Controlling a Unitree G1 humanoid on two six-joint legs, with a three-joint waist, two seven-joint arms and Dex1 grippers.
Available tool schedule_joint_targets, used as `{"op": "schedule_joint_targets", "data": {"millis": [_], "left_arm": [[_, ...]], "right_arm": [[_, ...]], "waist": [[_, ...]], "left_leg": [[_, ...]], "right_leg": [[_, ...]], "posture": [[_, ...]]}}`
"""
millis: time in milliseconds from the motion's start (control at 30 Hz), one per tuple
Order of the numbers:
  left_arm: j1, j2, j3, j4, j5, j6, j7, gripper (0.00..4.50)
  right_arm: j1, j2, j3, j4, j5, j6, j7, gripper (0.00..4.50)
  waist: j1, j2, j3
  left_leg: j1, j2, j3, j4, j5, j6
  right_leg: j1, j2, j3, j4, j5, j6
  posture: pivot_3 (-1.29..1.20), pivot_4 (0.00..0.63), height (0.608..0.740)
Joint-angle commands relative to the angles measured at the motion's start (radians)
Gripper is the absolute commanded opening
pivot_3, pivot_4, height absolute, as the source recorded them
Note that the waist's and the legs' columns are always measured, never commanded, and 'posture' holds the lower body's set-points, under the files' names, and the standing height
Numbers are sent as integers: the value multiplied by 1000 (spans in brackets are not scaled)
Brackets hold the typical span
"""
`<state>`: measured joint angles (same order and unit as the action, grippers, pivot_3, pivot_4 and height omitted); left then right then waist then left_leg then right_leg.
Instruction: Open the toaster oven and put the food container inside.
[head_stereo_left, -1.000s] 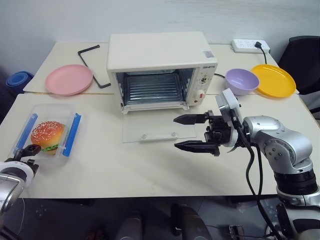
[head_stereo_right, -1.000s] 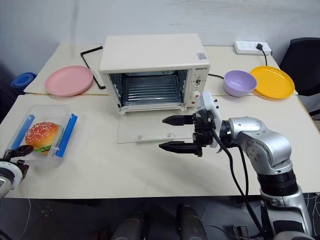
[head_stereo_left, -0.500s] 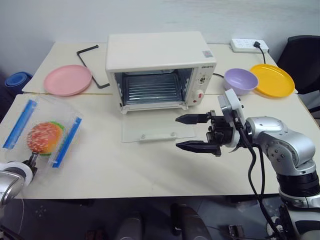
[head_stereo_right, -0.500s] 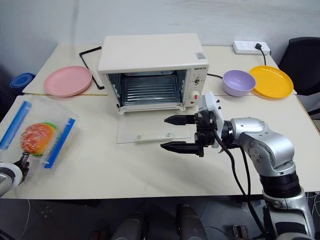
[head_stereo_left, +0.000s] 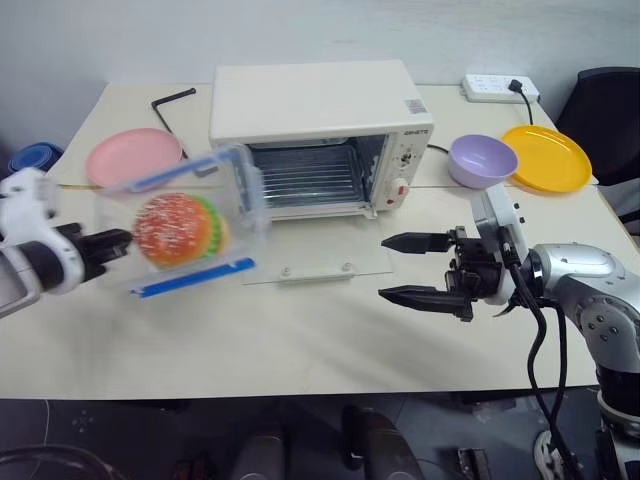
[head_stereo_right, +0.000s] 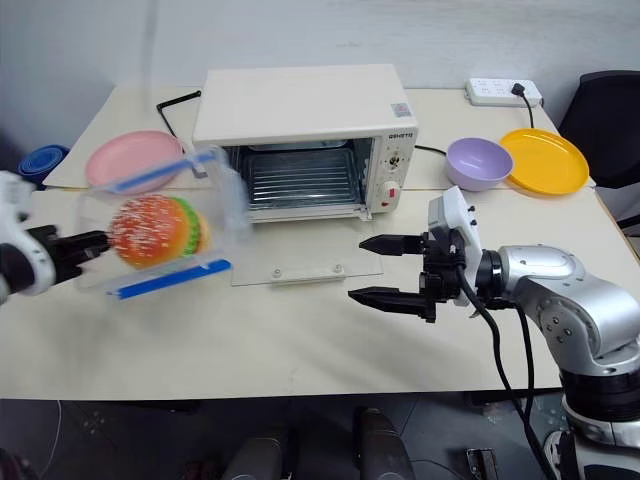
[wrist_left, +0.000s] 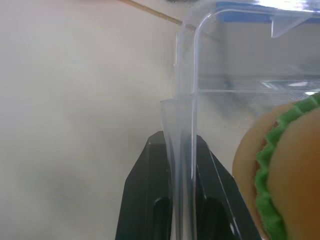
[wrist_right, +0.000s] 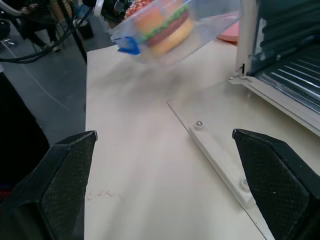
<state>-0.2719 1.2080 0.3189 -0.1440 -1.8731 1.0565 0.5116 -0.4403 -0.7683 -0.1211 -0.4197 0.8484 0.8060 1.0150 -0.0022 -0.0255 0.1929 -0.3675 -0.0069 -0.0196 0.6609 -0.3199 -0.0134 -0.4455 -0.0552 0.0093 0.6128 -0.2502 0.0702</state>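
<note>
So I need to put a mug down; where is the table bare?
Bare: the near strip of the table, in front of the open door. Crowded: the back, with the toaster oven, pink plate, purple bowl, yellow plate.

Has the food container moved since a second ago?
Yes. The food container, held by the left gripper, is off the table and closer to the toaster oven.
</note>
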Motion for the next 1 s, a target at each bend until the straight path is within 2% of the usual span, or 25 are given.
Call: {"op": "schedule_joint_targets", "data": {"millis": [33,133,333,467,633,800,867,967,1000], "left_arm": [[-206,-97,-176,51,108,35,1,16],[-422,-268,-304,160,215,73,58,16],[-570,-433,-330,275,350,141,45,16],[-613,-488,-290,319,407,180,29,1313],[-646,-498,-223,342,438,235,-24,2798],[-600,-474,-107,267,416,240,-131,2798],[-560,-450,-63,206,420,230,-237,2798],[-462,-388,-20,75,445,212,-483,2854],[-421,-371,-1,21,456,186,-580,2854]], "right_arm": [[14,6,-38,-48,29,-9,-38,4500],[43,15,-65,-89,49,-2,-92,4500],[120,11,-101,-152,68,-1,-170,4500],[149,13,-116,-167,63,-7,-223,4500],[168,27,-97,-191,64,-13,-267,4500],[185,37,-89,-186,60,-5,-303,4500],[191,39,-87,-183,68,-3,-306,4500],[184,72,-65,-174,101,24,-344,3942],[184,80,-44,-182,97,26,-346,3588]], "waist": [[3,0,0],[11,-1,0],[11,-1,0],[11,-1,0],[6,-1,0],[1,-1,0],[0,-1,0],[-1,-1,0],[-2,-1,0]], "left_leg": [[0,0,0,0,0,-1],[-2,0,0,2,2,-2],[-2,1,2,3,4,-6],[-2,1,2,4,4,-6],[-1,1,2,4,4,-6],[-1,2,2,4,4,-6],[-1,2,2,3,4,-7],[-1,3,2,3,4,-7],[-1,3,3,3,4,-7]], "right_leg": [[0,0,0,0,0,0],[1,1,-2,0,1,1],[0,4,-1,-1,4,4],[0,4,-1,-2,4,5],[0,6,0,0,4,4],[0,6,0,-1,4,4],[-1,6,1,-1,4,4],[-1,6,3,-1,4,4],[-1,6,3,-2,4,4]], "posture": [[0,150,740],[0,150,740],[0,150,740],[0,150,740],[0,150,740],[0,150,740],[0,150,740],[0,150,740],[0,150,740]]}}
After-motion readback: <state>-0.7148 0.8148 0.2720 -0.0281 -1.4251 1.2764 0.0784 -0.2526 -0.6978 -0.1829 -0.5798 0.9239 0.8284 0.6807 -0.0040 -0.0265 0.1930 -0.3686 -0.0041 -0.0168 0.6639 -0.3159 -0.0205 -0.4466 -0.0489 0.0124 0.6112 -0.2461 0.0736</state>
